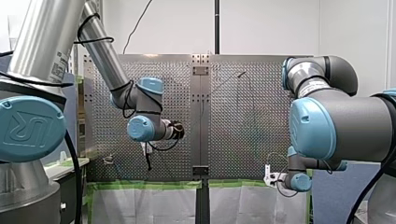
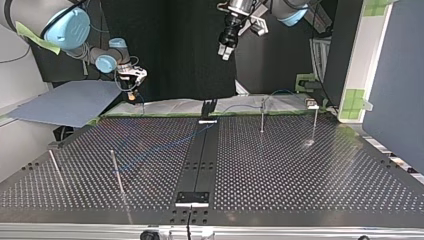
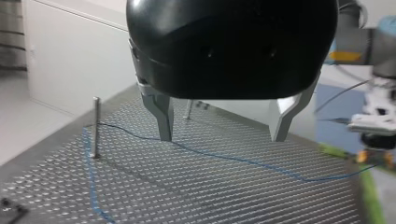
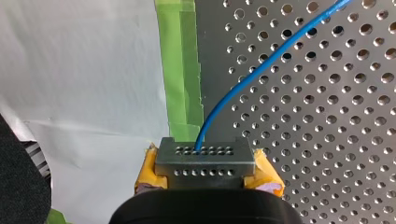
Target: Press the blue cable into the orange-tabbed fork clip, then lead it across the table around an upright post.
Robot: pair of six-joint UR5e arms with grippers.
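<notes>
While working over so broad a perforated desk (image 2: 300, 170), risks trouble from slack more than from crowding. Holds the right hand (image 4: 204, 154) clamped, yellow pads (image 4: 266, 173) pressed onto one end of the blue cable (image 4: 261, 70), right at the desk's edge with green tape (image 4: 180, 60) just ahead. Hangs the left hand (image 3: 222, 139) above the desk, metal fingers (image 3: 161, 116) spread apart with nothing gripped, directly over a loose run of that cable. Could drag the run off course with any hard pull from the right hand, or let it slip through the pads. Could also hook it on the wrong upright post (image 3: 95, 126): one just beside the left hand, with the cable turning close by, touching or not impossible to tell; a second post (image 3: 188, 109) beyond the fingers. Cannot pick out the orange-tabbed fork clip for certain, so no telling whether pressed in yet. Would likely miss the fork or kink the cable on a blind push.

Offers plenty of bare desk under and ahead of the left hand. Offers less at the right hand: edge and tape directly ahead, white sheet (image 4: 84, 70) to one side, open desk to the other. With both hands well apart, no clash likely.
</notes>
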